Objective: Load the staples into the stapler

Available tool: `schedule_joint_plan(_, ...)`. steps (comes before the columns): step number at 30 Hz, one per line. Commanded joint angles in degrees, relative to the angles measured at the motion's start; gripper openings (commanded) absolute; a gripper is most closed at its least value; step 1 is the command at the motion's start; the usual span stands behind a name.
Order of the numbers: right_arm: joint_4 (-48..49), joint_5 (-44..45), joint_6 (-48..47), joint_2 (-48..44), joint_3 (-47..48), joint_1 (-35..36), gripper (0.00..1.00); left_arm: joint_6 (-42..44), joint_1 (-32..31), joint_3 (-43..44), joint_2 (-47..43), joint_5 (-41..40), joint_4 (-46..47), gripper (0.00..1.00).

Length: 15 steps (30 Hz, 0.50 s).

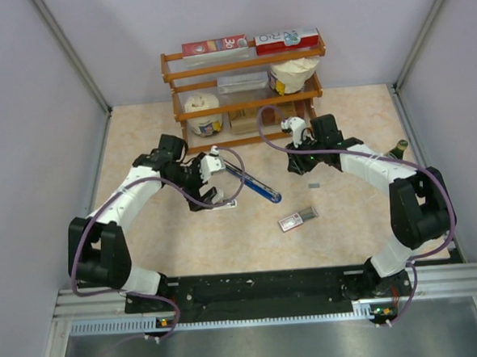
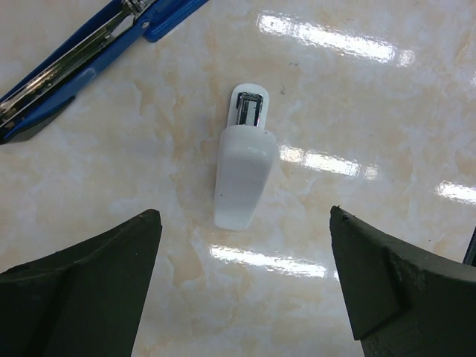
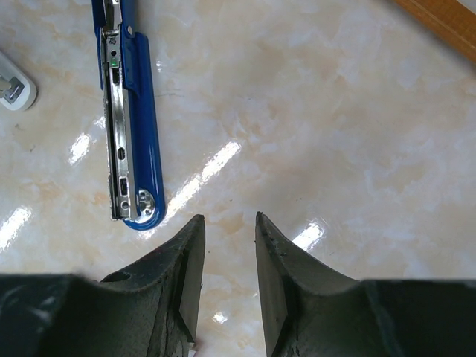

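Where the left arm reaches over the bench (image 1: 226, 244), the left tool (image 1: 210, 180) hangs with its jaws wide apart, gripping nothing. Directly beneath it, in the left wrist view, a white stapler (image 2: 244, 171) lies flat between the two fingers (image 2: 89, 290) and touches neither. Its long axis runs away from the tool, metal mouth at the far end.

Just right of that, the blue stapler (image 1: 255, 185) lies opened out. Its long axis runs diagonally from upper left to lower right in the top view, with the bare metal channel facing up and the rounded end pointing lower right.

The red-and-white staple box (image 1: 298, 218) lies flat on the bench, near that rounded end but apart from it. Its long axis tilts from lower left to upper right, with grey staples (image 1: 307, 212) showing at its upper-right end. Only bare bench separates box and blue stapler. A loose grey strip (image 1: 314, 186) lies above the box, apart from it.

The right tool (image 1: 294, 165) hangs just beyond the blue stapler's rounded end, jaws nearly together with a narrow gap, clamped on nothing.

A wooden shelf (image 1: 250, 105) carrying containers stands at the back. A green bottle (image 1: 398, 147) stands at far right.
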Motion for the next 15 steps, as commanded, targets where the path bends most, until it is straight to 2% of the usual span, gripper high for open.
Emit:
schedule_joint_plan(1,0.52,-0.88,-0.05,0.92,0.64,-0.67,0.34,-3.72,2.58,-2.00,-5.86,-0.22,2.56,0.99)
schedule_joint_plan(5,0.60,-1.05,-0.05,0.92,0.64,-0.76,0.35,-9.60,6.79,-3.76,-10.16,-1.36,5.90,0.99)
schedule_joint_plan(11,0.78,0.08,0.39,0.30,0.82,-0.67,0.36,-18.66,17.16,-5.78,-17.72,1.28,8.72,0.99)
schedule_joint_plan(15,0.69,0.79,0.13,-0.22,0.91,-0.67,0.36,-21.92,19.55,-8.94,-23.26,-0.21,10.65,0.99)
